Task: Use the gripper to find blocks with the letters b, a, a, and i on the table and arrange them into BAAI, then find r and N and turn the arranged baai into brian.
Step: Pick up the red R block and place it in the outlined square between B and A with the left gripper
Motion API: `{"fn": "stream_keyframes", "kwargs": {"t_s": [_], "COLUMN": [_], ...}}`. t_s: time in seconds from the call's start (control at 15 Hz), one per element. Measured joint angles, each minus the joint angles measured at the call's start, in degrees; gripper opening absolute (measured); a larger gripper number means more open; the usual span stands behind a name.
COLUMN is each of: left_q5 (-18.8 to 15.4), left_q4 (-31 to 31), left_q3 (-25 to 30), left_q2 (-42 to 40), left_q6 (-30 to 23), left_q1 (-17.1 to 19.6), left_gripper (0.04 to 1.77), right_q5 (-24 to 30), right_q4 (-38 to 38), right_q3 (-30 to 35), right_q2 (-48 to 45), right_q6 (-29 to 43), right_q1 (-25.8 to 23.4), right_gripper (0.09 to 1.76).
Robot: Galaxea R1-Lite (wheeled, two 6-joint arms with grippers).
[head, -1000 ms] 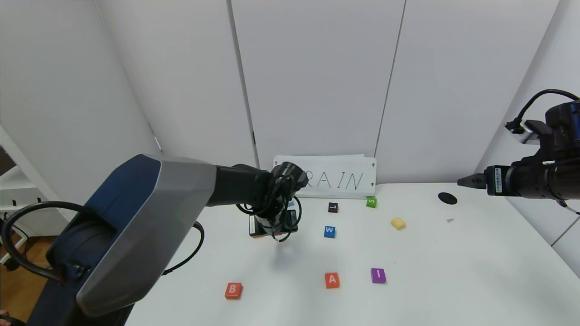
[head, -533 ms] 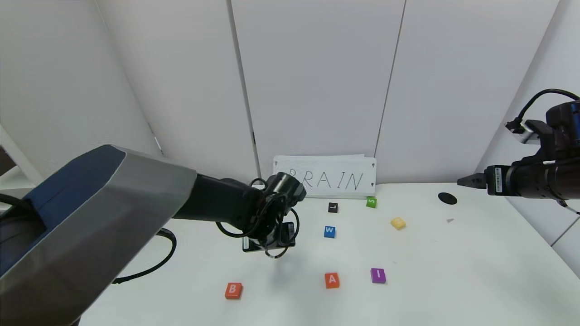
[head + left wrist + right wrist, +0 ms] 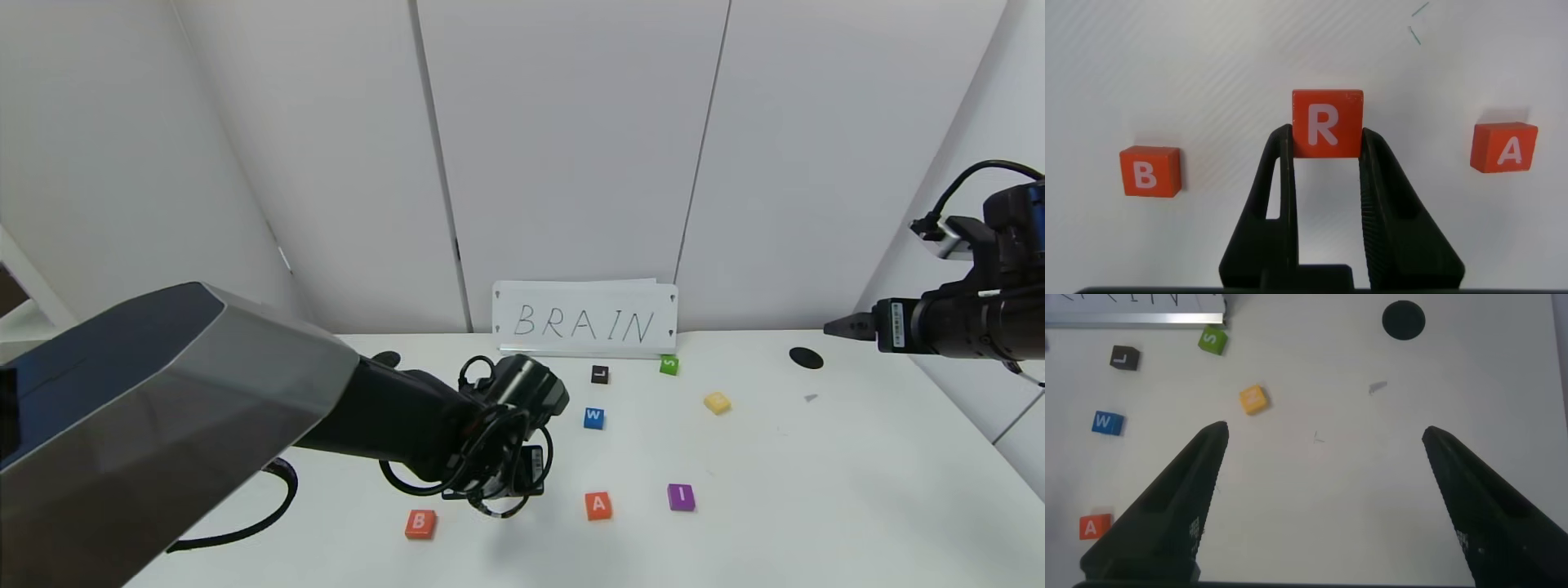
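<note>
White walls stand behind a big white surface [image 3: 816,490]. A white sign [image 3: 584,320] that says BRAIN leans on the wall at the far edge. Two black holes show in the surface, one [image 3: 806,357] far on the right and one [image 3: 385,358] partly hidden behind the left arm.

Count the tiles lying flat in the head view: seven. One red B [image 3: 420,523], one red A [image 3: 598,505] and one purple I [image 3: 681,496] sit in a near row, well apart from each other. Farther back are one blue W [image 3: 593,418], one black L [image 3: 600,374], one green S [image 3: 669,365] and one yellow N [image 3: 718,402]. The N's letter is too pale to read there.

One more tile, the red R [image 3: 1327,123], is in the left end effector [image 3: 1327,139]. Its two black fingers are closed on the R's two sides. From the left wrist, the R reads upright and its flat lettered face looks up at the camera. It is between the B and the A. It does not touch the surface.

Only one A shows anywhere.

The right end effector [image 3: 1323,445] hangs over the right side of the surface, fingers spread wide, holding nothing. The N lies near it.
</note>
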Motion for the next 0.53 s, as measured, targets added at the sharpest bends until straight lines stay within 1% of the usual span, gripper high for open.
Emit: {"fn": "stream_keyframes", "kwargs": {"t_s": [0.13,0.27,0.53], "left_q5": [0.00,-0.11,-0.11], "left_q4": [-2.83,-3.34,-3.49], "left_q3": [2.56,3.97,5.05], "left_q2": [0.20,0.44,1.10], "left_q6": [-0.05,-0.09,-0.79], "left_q1": [-0.89,-1.71,-2.82], "left_gripper": [0.50,0.50,0.50], "right_q5": [0.00,0.00,0.04], "right_q4": [-0.02,-0.02,-0.02], "right_q3": [0.00,0.01,-0.02], "right_q2": [-0.04,-0.06,-0.09], "right_q6": [0.02,0.05,0.00], "right_q1": [0.00,0.00,-0.24], "right_gripper": [1.71,1.71,1.71]}}
